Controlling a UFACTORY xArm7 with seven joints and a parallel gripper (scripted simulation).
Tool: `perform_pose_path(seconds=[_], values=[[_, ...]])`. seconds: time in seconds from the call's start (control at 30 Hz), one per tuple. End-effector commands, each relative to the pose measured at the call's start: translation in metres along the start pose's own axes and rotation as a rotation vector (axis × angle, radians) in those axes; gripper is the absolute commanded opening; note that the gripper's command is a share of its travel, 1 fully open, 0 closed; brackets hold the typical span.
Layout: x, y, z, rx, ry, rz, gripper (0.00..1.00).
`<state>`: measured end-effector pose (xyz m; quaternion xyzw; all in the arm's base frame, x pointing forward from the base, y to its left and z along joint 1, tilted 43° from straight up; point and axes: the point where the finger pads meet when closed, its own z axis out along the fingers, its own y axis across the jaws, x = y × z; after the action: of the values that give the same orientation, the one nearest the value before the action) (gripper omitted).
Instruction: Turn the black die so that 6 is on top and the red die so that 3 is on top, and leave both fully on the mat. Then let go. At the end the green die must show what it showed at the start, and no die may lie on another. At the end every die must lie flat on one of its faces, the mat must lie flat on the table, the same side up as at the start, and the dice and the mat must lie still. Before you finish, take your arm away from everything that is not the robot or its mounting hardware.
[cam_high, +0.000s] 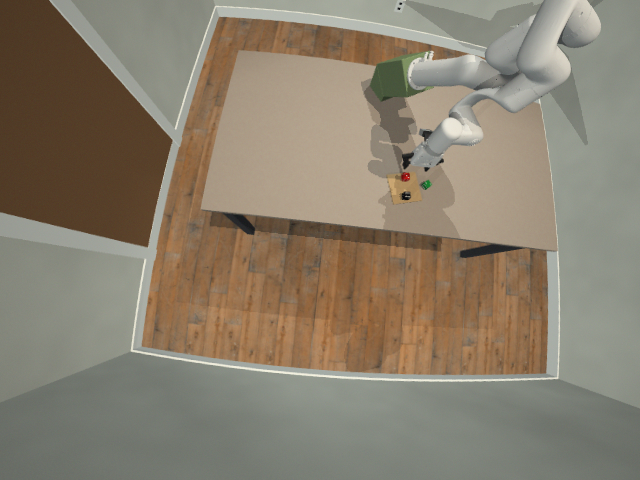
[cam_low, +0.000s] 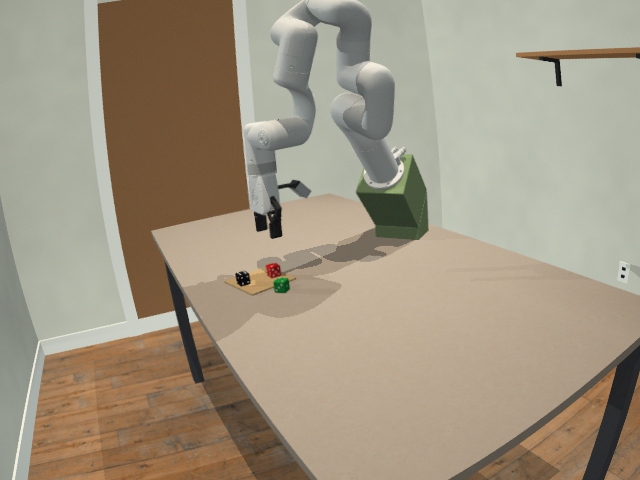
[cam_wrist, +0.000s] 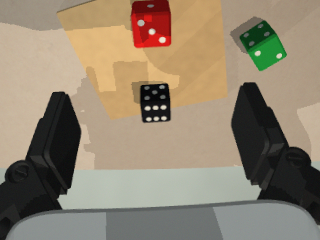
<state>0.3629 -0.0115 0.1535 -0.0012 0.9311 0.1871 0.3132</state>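
From where I stand, the robot's pincer (cam_high: 422, 166) (cam_low: 268, 232) (cam_wrist: 155, 106) is wide open, with nothing in it. It hangs up in the air, pointing down, and touches none of the dice. The big white arm (cam_high: 542, 46) (cam_low: 297, 51) bends over from a green block (cam_high: 392, 80) (cam_low: 395, 211) on the table (cam_high: 289, 144) (cam_low: 413, 335) (cam_wrist: 30, 65).

The little yellow-brown mat (cam_high: 398, 187) (cam_low: 253, 289) (cam_wrist: 200, 70) lies flat on the table. Two dice sit on it, apart from each other. The black die (cam_high: 406, 195) (cam_low: 242, 278) (cam_wrist: 155, 103) is near the mat's edge away from the green block, and it has six dots on top. Five dots are on the side facing the block. The red die (cam_high: 405, 176) (cam_low: 273, 270) (cam_wrist: 151, 25) is near the other edge, closer to the block. Three dots are on its top, and one dot is on the side that faces the block.

The green die (cam_high: 426, 184) (cam_low: 281, 285) (cam_wrist: 263, 46) is on the table just beside the mat, turned a bit crooked. It has two dots on top. All three dice sit flat, and no die is on another.
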Motion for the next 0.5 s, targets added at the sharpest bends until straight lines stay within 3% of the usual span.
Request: perform_pose_path(seconds=[0.0, 0.27, 0.47], values=[[-0.001, 0.000, -0.020, 0.000, 0.001, 0.001, 1.00], [-0.001, 0.000, -0.062, 0.001, 0.001, 0.001, 1.00], [-0.001, 0.000, -0.070, 0.001, 0.001, 0.001, 1.00]])
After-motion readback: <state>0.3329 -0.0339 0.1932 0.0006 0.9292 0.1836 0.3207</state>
